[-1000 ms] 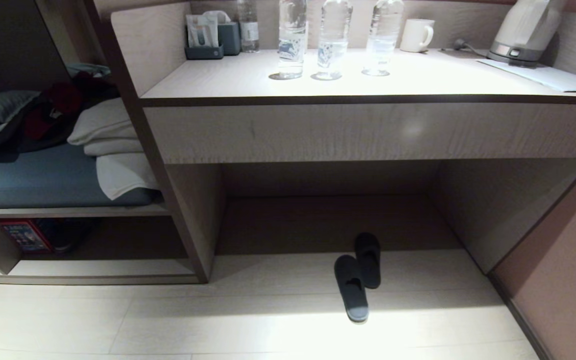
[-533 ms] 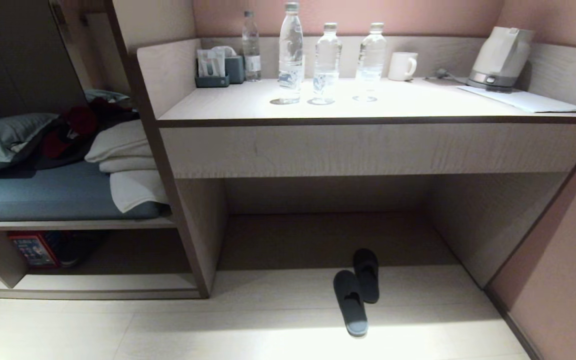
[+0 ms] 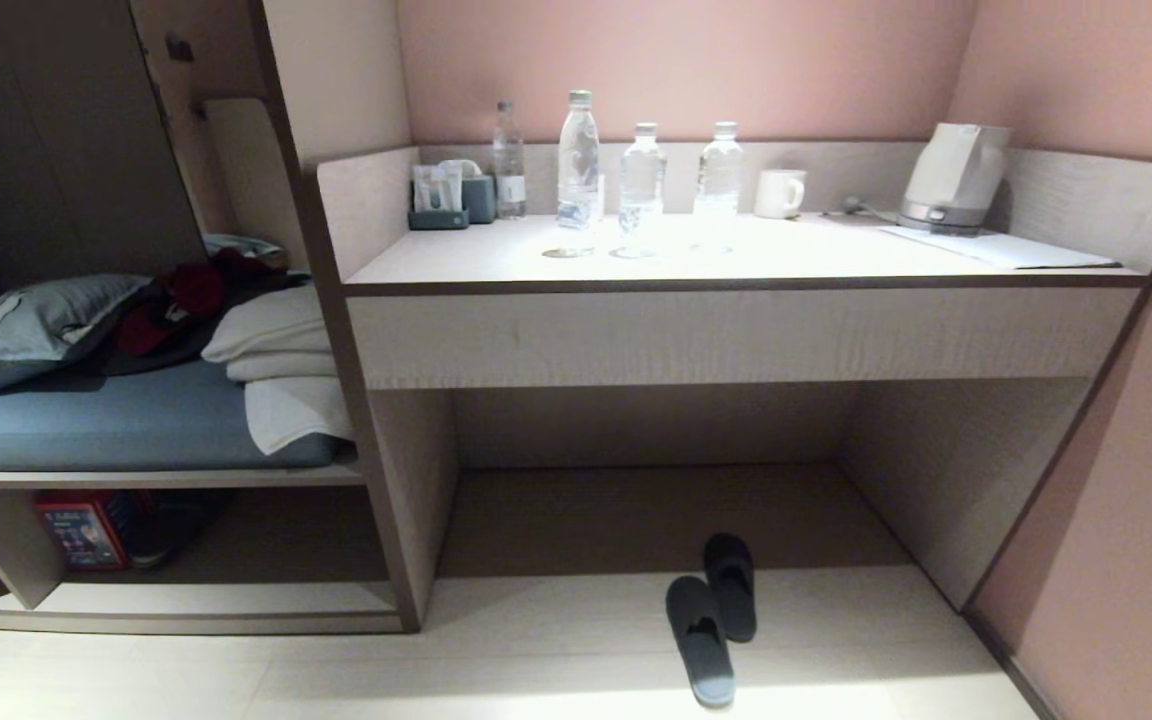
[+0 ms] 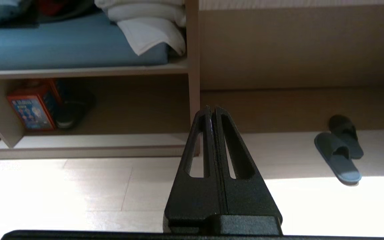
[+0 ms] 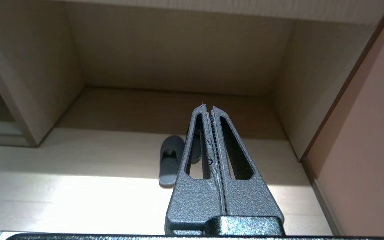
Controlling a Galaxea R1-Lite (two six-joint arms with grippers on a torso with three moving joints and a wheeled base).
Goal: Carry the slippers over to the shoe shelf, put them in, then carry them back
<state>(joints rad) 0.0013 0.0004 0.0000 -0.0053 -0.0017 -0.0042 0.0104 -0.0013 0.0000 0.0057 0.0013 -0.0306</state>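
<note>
The two dark slippers (image 3: 708, 628) lie side by side on the pale floor at the mouth of the desk alcove, toes pointing inward. They also show in the left wrist view (image 4: 340, 153) and the right wrist view (image 5: 169, 162). The shoe shelf (image 3: 216, 598) is the low open compartment under the blue-cushioned bench at the left, and its floor board (image 4: 95, 141) shows from the left wrist. My left gripper (image 4: 211, 108) is shut and empty, held above the floor well short of the shelf. My right gripper (image 5: 208, 106) is shut and empty, short of the slippers. Neither arm appears in the head view.
A red box (image 3: 84, 532) and a dark shoe (image 3: 168, 528) sit inside the shelf's left part. Folded white towels (image 3: 281, 370) and a pillow lie on the bench cushion (image 3: 116, 425). The desk top (image 3: 736, 262) carries bottles, a mug and a kettle. A pink wall (image 3: 1126, 520) closes the right side.
The whole head picture has slid downward as the camera moved, bringing more of the back wall into view. The slippers keep their place on the floor.
</note>
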